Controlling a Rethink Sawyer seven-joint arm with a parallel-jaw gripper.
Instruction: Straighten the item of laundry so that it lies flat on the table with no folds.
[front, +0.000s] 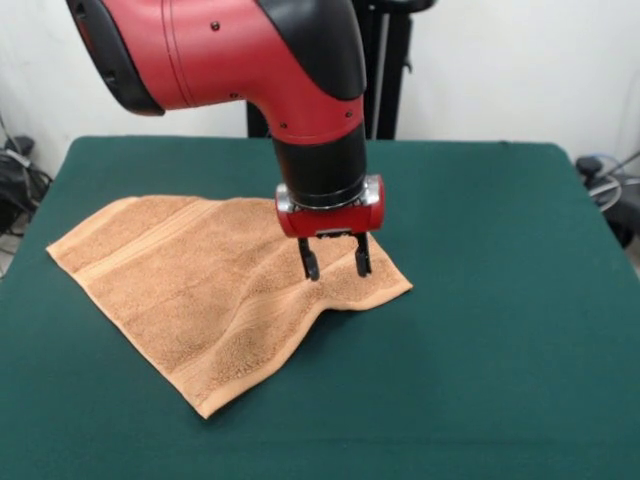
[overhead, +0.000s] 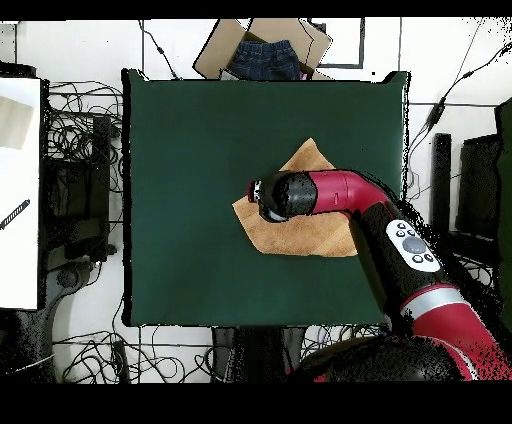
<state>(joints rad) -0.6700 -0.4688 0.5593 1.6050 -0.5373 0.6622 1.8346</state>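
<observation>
The towel (front: 215, 290) lies spread on the table (front: 500, 300), a little to one side of its middle, turned so its corners point out like a diamond. In the front view it is mostly flat, with a band stripe along the upper left edge and soft ridges running across its middle toward the lower corner. The edge below the gripper (front: 335, 262) curls inward, so that side is not straight.

The gripper hangs from the arm (front: 250, 60) over the towel's right corner. The front view shows two dark fingers (front: 309, 262) pointing down with a clear gap between them, spread and holding nothing; their tips are at or just above the cloth, and I cannot tell whether they touch it.

From overhead the arm (overhead: 330, 192) covers much of the towel (overhead: 305, 165), and the fingers are hidden under the wrist, so only the front view tells how they stand. The overhead view shows instead what lies round the table (overhead: 200, 150): a cardboard box (overhead: 262, 48) with blue cloth in it beyond the far edge, and tangled cables (overhead: 85, 130) on the floor at the sides. There the towel shows one peaked corner toward the box and a straight edge nearer the robot
</observation>
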